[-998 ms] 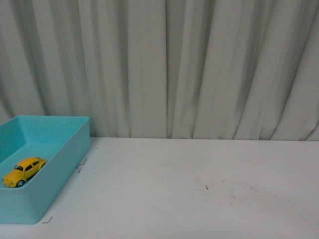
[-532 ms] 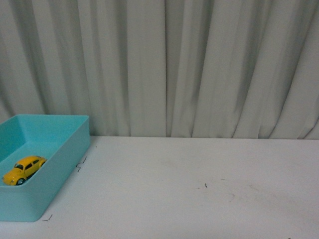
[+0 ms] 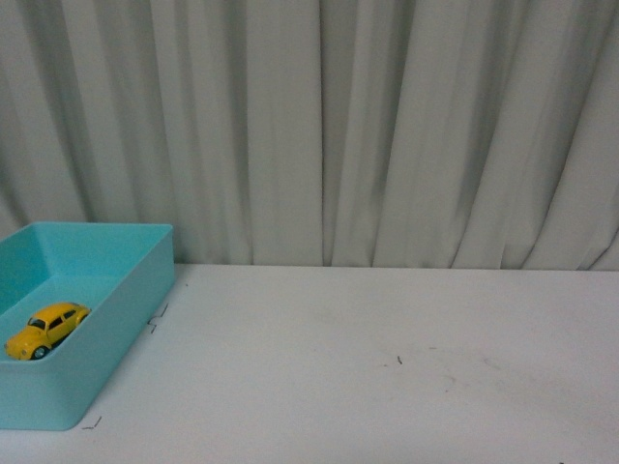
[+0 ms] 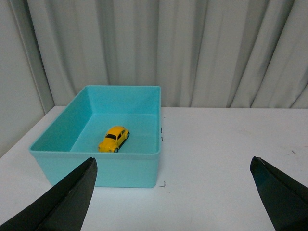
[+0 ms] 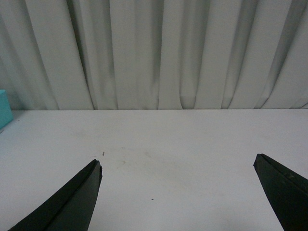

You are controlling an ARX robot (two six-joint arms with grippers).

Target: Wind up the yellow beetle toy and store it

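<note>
A: Where is the yellow beetle toy right now?

B: Inside the teal bin, resting on its floor on its wheels, apart from the walls as far as the left wrist view shows. In the front view it sits low in the bin at the left end of the white bench, close behind the near wall.

A: And the arms?

B: Neither shows in the front view. The left end effector is spread wide with nothing between its jaws, held back from the bin and looking down into it. The right end effector is likewise released and empty, over bare bench, well apart from the bin, which only peeks in at the edge of its view.

A: So which step is this?

B: My reading is the very end: the toy lies in its store and nothing grips it, so storing looks done. Whether it was wound I cannot tell from these views.

A: What would the next move call for?

B: Little, I judge: keeping both arms clear of the bin so the toy isn't nudged. If winding remained, the left arm is the nearer one to reach in.
</note>
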